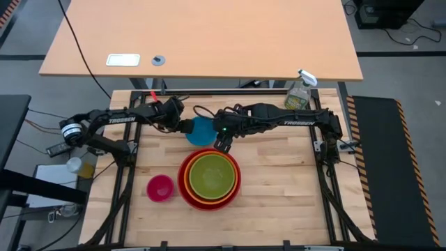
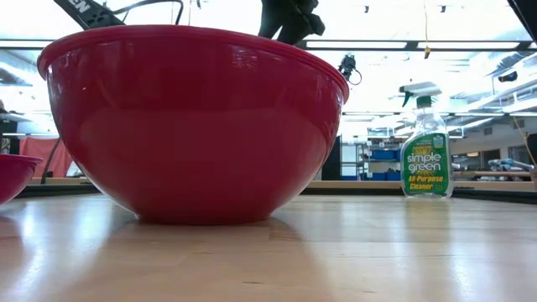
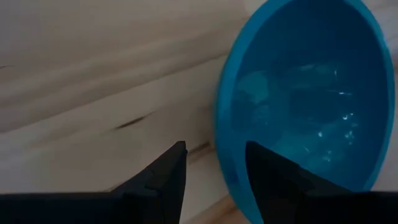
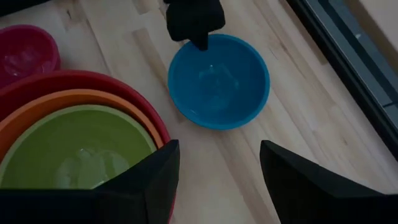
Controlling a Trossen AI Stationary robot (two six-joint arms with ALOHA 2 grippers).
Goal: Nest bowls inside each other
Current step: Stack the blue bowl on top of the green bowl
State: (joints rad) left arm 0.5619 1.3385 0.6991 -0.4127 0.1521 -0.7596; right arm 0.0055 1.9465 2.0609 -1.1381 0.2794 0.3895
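The red bowl [image 1: 235, 183] sits near the table's middle, with the orange bowl [image 1: 187, 187] and the lime green bowl [image 1: 212, 174] nested inside it. To its left the pink bowl [image 1: 160, 188] stands alone. The blue bowl [image 1: 203, 131] rests on its base just beyond the stack. My left gripper [image 3: 216, 146] is open at the blue bowl's left rim [image 3: 222, 143], one finger outside the bowl and one over its inside, with gaps showing on both sides. My right gripper [image 4: 219, 149] hangs open and holds nothing, above the table between the stack and the blue bowl [image 4: 217, 81].
A clear spray bottle [image 1: 300, 94] stands at the table's far right corner. Black frame rails [image 1: 327, 150] run along the table's sides. Bare wood lies to the right of the stack [image 1: 279, 181] and toward the near edge.
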